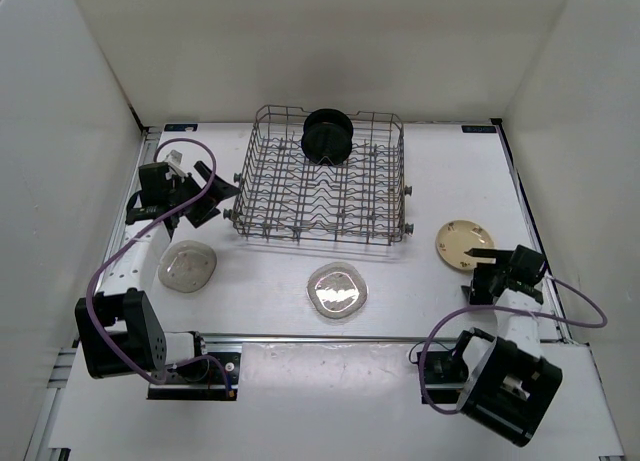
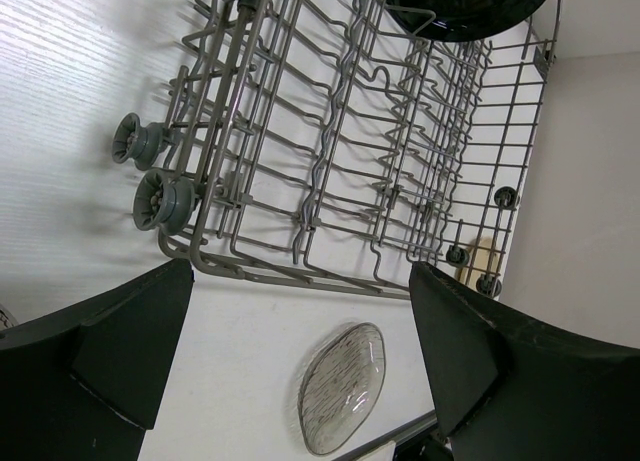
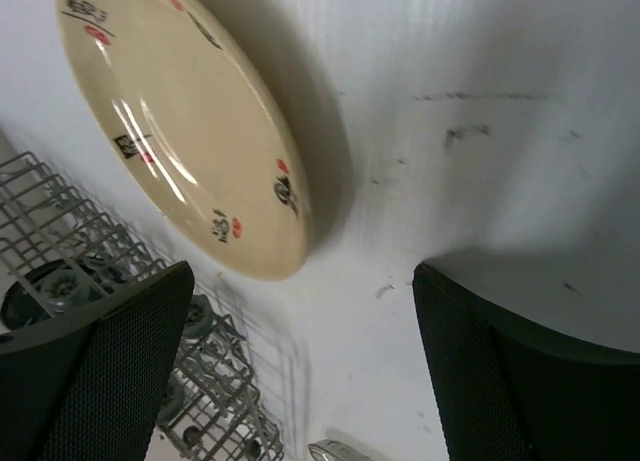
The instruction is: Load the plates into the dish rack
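A round cream-tan spotted plate lay flat on the white table at centre right, outside the grey wire dish rack at upper centre, where black plates stood on edge among its tines. The right gripper hovered beside it, fingers spread and empty, apparently lining up on its rim. The left gripper, left of the rack, was likewise spread and empty.

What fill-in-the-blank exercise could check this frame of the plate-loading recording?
1. ____ clear plates lie flat on the table, outside the dish rack.
2. The upright plates in the rack are ____ in colour.
3. The spotted plate nearest the right gripper is ____ in colour.
4. The left gripper and the right both have ____ jaws.
Missing words: two; black; cream; open.
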Controlling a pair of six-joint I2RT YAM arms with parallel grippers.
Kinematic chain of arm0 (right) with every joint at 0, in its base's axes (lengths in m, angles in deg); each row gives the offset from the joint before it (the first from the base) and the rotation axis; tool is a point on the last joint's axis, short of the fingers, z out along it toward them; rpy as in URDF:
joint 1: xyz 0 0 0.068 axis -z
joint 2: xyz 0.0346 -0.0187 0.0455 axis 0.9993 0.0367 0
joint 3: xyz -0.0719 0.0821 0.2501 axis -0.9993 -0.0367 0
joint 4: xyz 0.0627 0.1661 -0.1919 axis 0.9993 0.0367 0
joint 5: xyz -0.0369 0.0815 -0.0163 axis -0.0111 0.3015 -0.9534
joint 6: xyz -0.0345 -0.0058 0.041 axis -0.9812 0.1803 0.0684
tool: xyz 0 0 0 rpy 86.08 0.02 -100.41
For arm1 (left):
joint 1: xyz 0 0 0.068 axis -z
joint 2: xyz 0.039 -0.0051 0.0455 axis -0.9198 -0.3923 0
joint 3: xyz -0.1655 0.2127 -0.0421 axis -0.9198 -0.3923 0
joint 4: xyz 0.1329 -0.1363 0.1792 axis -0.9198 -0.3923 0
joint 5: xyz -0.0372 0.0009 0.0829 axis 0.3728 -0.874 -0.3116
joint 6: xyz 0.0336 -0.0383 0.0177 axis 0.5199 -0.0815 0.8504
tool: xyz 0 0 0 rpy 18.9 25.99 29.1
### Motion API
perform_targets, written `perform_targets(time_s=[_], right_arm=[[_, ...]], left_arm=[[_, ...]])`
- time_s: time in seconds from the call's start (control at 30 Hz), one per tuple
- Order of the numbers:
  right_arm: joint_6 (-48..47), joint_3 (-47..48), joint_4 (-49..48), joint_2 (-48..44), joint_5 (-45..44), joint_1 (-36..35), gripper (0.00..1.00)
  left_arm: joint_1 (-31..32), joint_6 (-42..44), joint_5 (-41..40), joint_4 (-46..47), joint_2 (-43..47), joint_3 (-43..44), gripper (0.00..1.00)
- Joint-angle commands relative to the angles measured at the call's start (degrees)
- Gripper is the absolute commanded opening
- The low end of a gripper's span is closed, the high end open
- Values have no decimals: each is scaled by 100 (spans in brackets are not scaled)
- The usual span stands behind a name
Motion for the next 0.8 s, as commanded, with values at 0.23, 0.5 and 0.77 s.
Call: perform_targets(time_s=[0.23,0.5,0.77], right_arm=[[50,-240,-1571,969,276,97,77],[103,-240,-1624,1372,171,97,30],[-20,85,-1800,2040,390,97,0]], left_arm=[[-176,45,51,66,283,152,100],[-229,45,51,66,178,151,100],[-229,-8,-1,66,124,205,100]])
